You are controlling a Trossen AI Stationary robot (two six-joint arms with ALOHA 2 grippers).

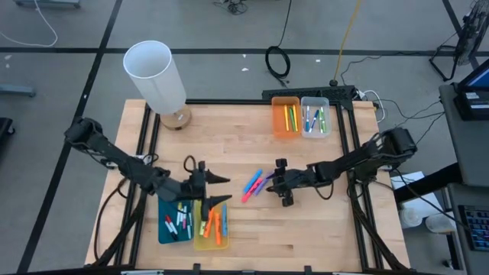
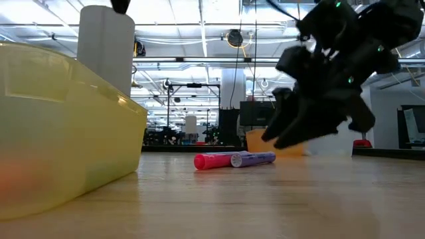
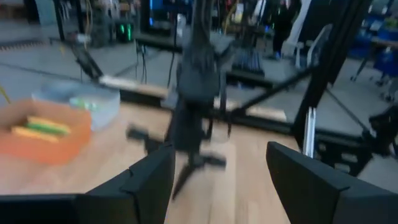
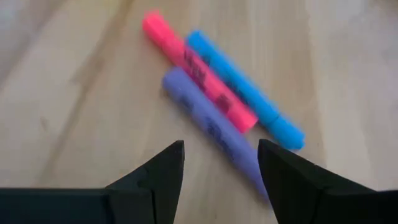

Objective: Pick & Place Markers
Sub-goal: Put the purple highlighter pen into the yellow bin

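My right gripper (image 4: 221, 165) hangs low over the middle of the pale wooden table (image 1: 328, 221), its two dark fingers (image 4: 158, 174) parted wide and closed on nothing; between and just beyond them lie three loose markers side by side, touching along their lengths: a pink highlighter (image 4: 199, 71), a blue highlighter (image 4: 245, 90) and a purple highlighter (image 4: 211, 130), the purple one nearest the gap between my fingertips. In the low view, the pink and purple markers rest flat on the wood just beside the gripper. My left gripper (image 1: 218, 189) sits above the far end of the translucent yellow rectangular plastic bin (image 1: 200, 238) near the table's front edge, its fingers (image 3: 146, 183) likewise spread apart and empty. That bin holds orange markers (image 1: 214, 228), and the dark teal rectangular bin (image 1: 164, 229) touching it on the outer side holds thin white-bodied markers (image 1: 180, 221). Bare wood lies open in front of the loose markers. At the far edge stand an orange plastic bin (image 1: 276, 122) with yellow and green markers (image 1: 290, 118) and a clear plastic bin (image 1: 327, 107) with blue and green markers (image 1: 314, 121), side by side and well apart from both grippers. A white cylindrical lamp shade on a wooden base (image 1: 157, 76) stands at the far left corner.
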